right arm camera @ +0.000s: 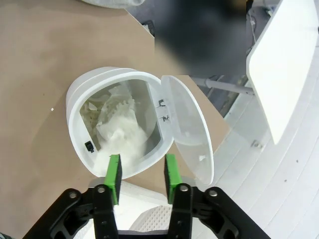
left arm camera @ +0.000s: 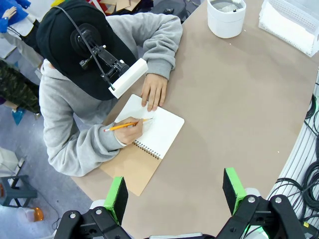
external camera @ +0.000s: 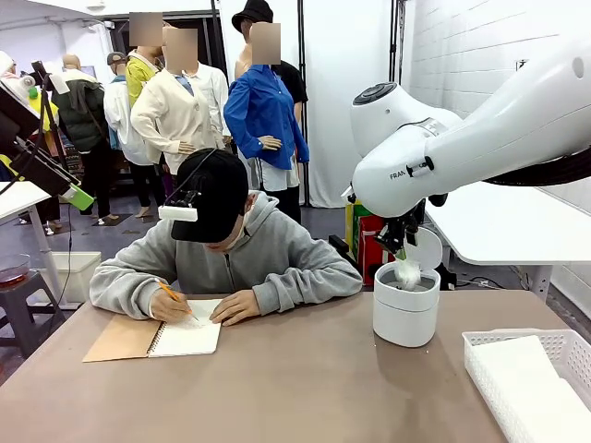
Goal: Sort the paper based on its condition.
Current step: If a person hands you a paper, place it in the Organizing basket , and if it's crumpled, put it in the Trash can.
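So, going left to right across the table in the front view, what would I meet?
Open spiral notebook → white round bin with its lid up → white lattice basket.

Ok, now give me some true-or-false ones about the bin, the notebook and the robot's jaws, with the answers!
1. The bin has its lid open. True.
2. Crumpled paper lies inside the bin. True.
3. Someone writes with a blue pen. False: the person holds an orange pencil.
4. The notebook is shut. False: the notebook lies open on the table.
5. The left arm's jaws clamp a sheet. False: the left gripper stands open and empty.
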Robot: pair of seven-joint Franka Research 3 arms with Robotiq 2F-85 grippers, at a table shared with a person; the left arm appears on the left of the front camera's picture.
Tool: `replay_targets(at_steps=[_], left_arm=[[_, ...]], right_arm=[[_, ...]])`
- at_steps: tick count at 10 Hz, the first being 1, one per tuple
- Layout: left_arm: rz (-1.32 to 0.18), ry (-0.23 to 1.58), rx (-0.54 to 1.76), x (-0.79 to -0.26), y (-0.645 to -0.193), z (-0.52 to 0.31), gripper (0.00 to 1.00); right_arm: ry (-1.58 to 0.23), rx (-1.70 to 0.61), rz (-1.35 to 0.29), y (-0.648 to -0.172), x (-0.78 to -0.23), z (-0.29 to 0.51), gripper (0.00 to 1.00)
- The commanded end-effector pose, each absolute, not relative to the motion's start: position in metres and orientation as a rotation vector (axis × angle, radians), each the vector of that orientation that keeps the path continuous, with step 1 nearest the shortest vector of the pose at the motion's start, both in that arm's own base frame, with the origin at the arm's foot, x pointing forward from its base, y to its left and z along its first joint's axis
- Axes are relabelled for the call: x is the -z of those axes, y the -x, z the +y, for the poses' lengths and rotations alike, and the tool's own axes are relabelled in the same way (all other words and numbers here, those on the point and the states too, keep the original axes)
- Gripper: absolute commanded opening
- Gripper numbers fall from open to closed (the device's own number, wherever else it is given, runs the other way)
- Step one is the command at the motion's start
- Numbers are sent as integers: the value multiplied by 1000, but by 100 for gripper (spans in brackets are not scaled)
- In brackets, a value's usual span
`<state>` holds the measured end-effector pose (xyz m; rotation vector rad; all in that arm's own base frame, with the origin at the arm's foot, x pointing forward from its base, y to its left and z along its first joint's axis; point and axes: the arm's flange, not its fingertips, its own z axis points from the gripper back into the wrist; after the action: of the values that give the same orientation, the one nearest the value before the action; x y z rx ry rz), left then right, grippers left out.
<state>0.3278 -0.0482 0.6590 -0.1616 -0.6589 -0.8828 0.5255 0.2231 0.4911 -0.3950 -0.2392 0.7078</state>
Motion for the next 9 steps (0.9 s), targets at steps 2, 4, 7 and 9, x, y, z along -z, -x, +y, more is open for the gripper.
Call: replay_targets(at_steps=[2, 4, 7, 9], left_arm=[[-659, 160, 882, -659, -327, -48, 100], [-659, 160, 882, -659, -327, -48, 100], [-659, 160, 882, -659, -327, -48, 100], [-659, 160, 882, -659, -327, -48, 100]], right_arm=[[420, -696, -241, -524, -486, 223, 100], [413, -703, -243, -524, -486, 224, 100], [318, -729, -243, -517, -488, 225, 100], [226, -732, -256, -510, -490, 222, 100]])
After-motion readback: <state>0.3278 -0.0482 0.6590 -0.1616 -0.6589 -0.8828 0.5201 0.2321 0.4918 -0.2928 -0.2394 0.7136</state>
